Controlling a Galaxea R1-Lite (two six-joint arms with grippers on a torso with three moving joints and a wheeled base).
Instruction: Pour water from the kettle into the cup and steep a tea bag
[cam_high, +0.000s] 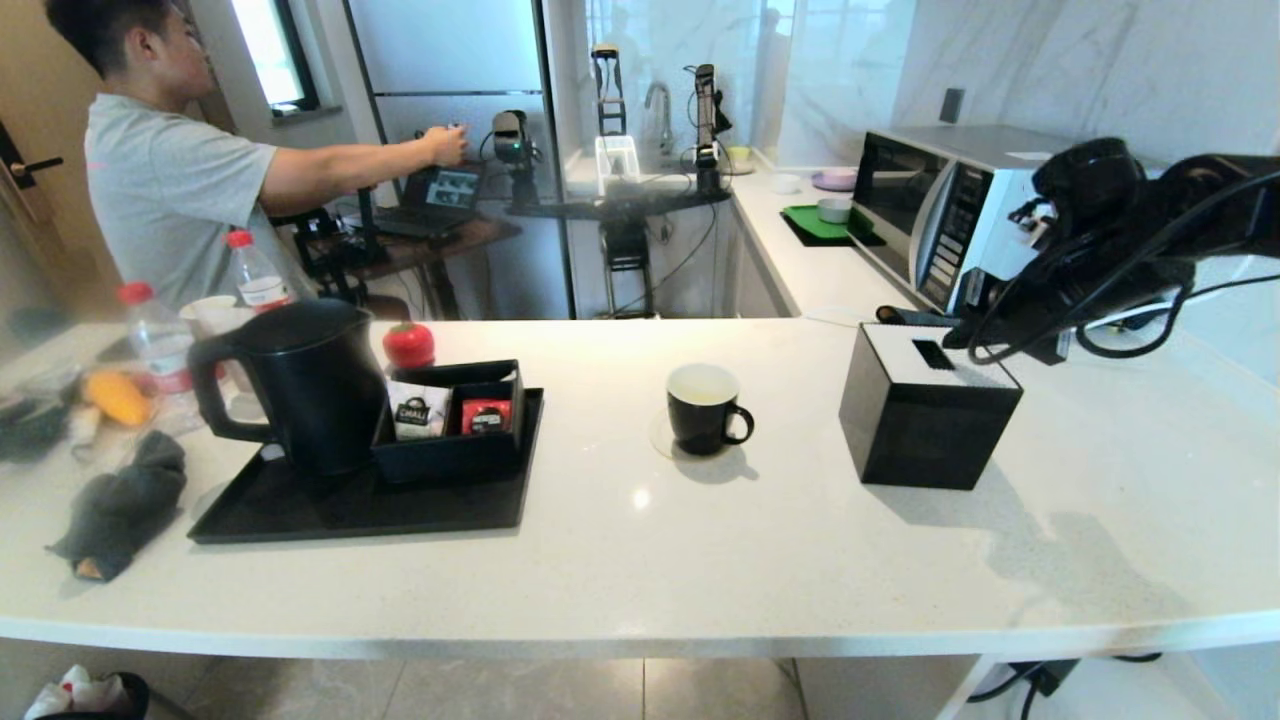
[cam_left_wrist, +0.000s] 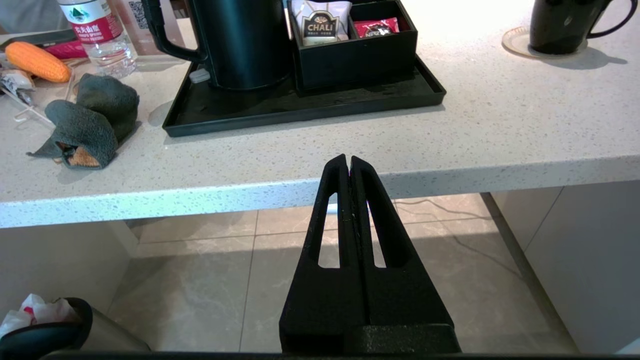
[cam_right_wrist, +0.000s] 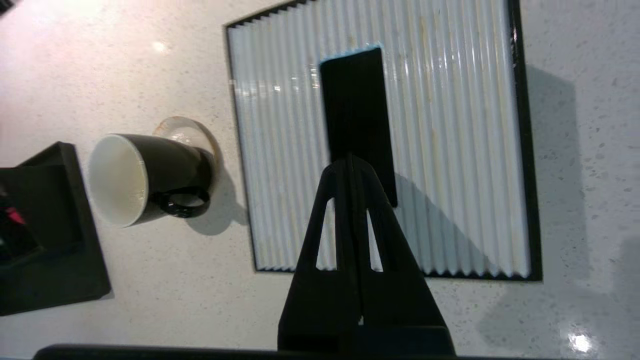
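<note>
On the left end of the white worktop (cam_high: 700, 560) lie a grey cloth (cam_high: 125, 505), a corn cob (cam_high: 117, 397) and two clear bottles with red caps (cam_high: 155, 335). Beside them a black tray (cam_high: 330, 510) sits near the front edge. The kettle (cam_high: 300, 385) stands upright on the left part of this tray, handle turned toward the left end, lid on. Touching the kettle's right side, a black divided box (cam_high: 455, 455) stands on the same tray; its left compartment holds a white packet (cam_high: 418, 415), its right compartment a red packet (cam_high: 487, 415). A red round object (cam_high: 408, 345) stands behind the box.

The left gripper (cam_left_wrist: 348, 162) is held low, in front of and below the front edge of the worktop, roughly opposite the tray. Its jaws are pressed together and hold nothing.

Around the middle of the worktop the cup (cam_high: 705, 408) stands upright on a clear coaster (cam_high: 665, 440), handle pointing toward the right end. Its white inside shows, but whether it contains water cannot be told. No tea bag can be made out.

Right of the cup, well apart from it, stands a black tissue box (cam_high: 925, 415) with a white top. The right gripper (cam_right_wrist: 350, 161) hangs above this box. Its jaws are fully closed and empty. A microwave (cam_high: 945, 215) stands on the side counter behind.
</note>
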